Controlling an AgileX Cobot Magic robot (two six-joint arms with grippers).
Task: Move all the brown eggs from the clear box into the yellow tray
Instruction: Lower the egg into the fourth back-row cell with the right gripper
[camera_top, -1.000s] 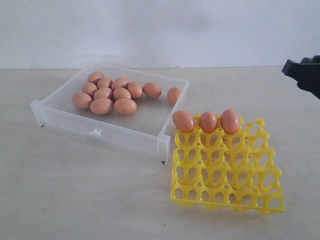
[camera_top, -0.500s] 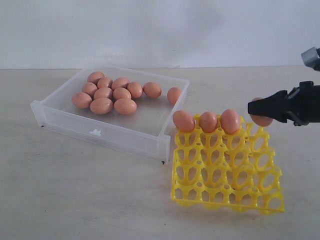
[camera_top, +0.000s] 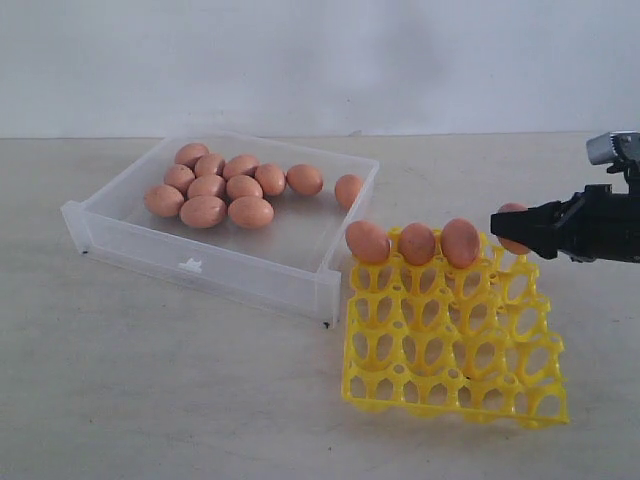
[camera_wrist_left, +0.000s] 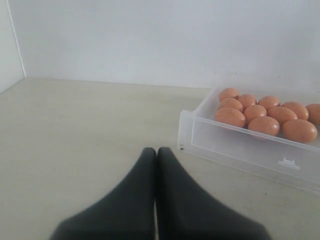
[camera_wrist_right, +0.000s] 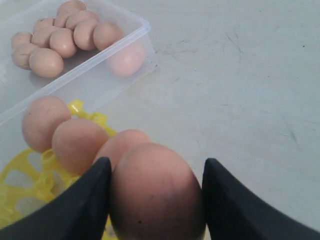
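Now, a fourth egg for the tray

My right pincer (camera_top: 503, 226) grips one brown egg (camera_top: 513, 214) by its sides, over the back row of the yellow tray (camera_top: 452, 400), beside three seated eggs (camera_top: 416, 243), so the row fills in order. More wait in the clear box (camera_top: 200, 265). Pale scuffed bench (camera_top: 150, 400), bare white wall (camera_top: 300, 60).

The right gripper (camera_top: 510, 228) covers most of the held egg (camera_top: 512, 209) in the exterior view, where its arm runs off the edge. From the right wrist, that egg and both fingers (camera_wrist_right: 85, 200) are cut by the picture's edge, the yellow tray (camera_wrist_right: 75, 106) is largely covered, and one loose egg (camera_wrist_right: 127, 59) blurs behind the wall of the clear box (camera_wrist_right: 85, 80). From the left wrist, the box and its last egg (camera_wrist_left: 315, 112) run off the edge; the left gripper (camera_wrist_left: 156, 152) is blurred and cropped.
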